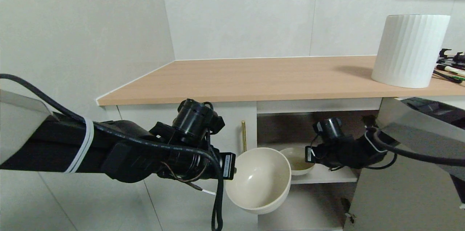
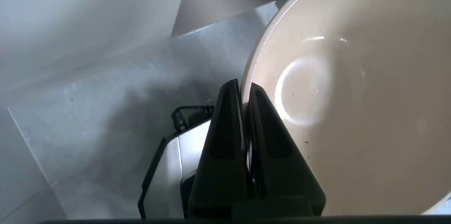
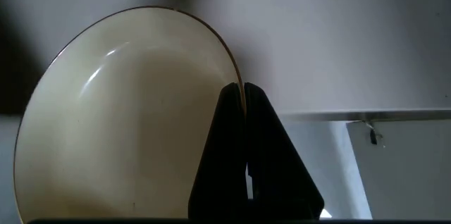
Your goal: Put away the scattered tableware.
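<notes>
Left gripper (image 1: 233, 167) is clamped on the rim of the big bowl (image 1: 259, 183). In the left wrist view we see one finger inside the rim and one outside, pressed tight. Big bowl hangs in the air in front of the cabinet at 6 o'clock in the head view, tilted, mouth facing up and toward us. Brass handle (image 1: 243, 134) sits just beyond its rim at 11 o'clock.

Right gripper (image 1: 309, 155) is pinched on the rim of the small bowl (image 1: 298, 159) the same way, rim between the two fingers. Small bowl is inside the open cabinet, over the shelf (image 1: 327, 174), close behind the big bowl at its 2 o'clock. The two rims overlap in the head view; we can't tell if they touch. We also can't tell whether the small bowl rests on the shelf or sits just above it.

Door (image 1: 385, 194) is swung open at 3 o'clock of the shelf. Counter (image 1: 236, 78) runs above the cabinet. White ribbed canister (image 1: 412, 51) stands on it at 2 o'clock, with utensils (image 1: 450, 65) lying just beside it at the 3 o'clock edge.
</notes>
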Available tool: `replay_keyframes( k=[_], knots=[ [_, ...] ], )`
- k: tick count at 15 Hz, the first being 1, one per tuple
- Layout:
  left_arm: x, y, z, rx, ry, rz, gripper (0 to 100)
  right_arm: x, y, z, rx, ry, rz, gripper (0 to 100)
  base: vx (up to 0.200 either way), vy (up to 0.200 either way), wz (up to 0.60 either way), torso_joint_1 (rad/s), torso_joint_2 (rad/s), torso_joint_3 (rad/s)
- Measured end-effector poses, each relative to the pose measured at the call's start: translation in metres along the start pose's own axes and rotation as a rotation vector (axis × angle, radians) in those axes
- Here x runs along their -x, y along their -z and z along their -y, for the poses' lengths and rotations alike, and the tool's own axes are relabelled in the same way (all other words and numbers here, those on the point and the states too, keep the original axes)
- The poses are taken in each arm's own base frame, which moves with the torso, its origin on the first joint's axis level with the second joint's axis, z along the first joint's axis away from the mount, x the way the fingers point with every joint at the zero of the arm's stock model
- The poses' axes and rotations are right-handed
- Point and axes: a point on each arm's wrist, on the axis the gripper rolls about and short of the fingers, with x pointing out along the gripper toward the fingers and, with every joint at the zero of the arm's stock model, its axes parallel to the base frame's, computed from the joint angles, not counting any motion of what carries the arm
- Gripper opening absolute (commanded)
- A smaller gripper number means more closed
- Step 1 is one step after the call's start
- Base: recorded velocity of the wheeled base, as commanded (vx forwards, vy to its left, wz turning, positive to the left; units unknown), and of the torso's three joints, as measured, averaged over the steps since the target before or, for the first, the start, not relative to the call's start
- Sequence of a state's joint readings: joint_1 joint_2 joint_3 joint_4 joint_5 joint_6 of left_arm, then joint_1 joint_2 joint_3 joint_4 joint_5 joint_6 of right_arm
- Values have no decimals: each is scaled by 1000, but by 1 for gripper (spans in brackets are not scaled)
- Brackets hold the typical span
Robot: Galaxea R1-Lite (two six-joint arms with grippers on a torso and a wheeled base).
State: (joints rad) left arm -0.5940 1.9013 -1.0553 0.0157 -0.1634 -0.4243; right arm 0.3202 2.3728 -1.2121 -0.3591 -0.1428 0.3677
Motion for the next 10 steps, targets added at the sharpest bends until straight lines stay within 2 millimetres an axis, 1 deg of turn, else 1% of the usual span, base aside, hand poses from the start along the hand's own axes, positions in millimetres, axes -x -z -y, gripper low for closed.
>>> replay_keyframes(
  k=[3, 5, 7, 10],
  knots=[
    [-3, 1, 0, 1, -3, -8, 0, -27, 0, 11, -26, 88, 20, 0, 0, 0, 0, 0, 0, 0],
    [-3, 1, -1, 1, -6, -11, 0, -42, 4, 19, -29, 141, 21, 0, 0, 0, 0, 0, 0, 0],
    [-4, 1, -1, 1, -26, -3, 0, -54, 9, 23, -18, 181, 15, 0, 0, 0, 0, 0, 0, 0],
    [-4, 1, -1, -2, -48, 8, 0, -62, 13, 24, -6, 192, 5, 0, 0, 0, 0, 0, 0, 0]
  ],
)
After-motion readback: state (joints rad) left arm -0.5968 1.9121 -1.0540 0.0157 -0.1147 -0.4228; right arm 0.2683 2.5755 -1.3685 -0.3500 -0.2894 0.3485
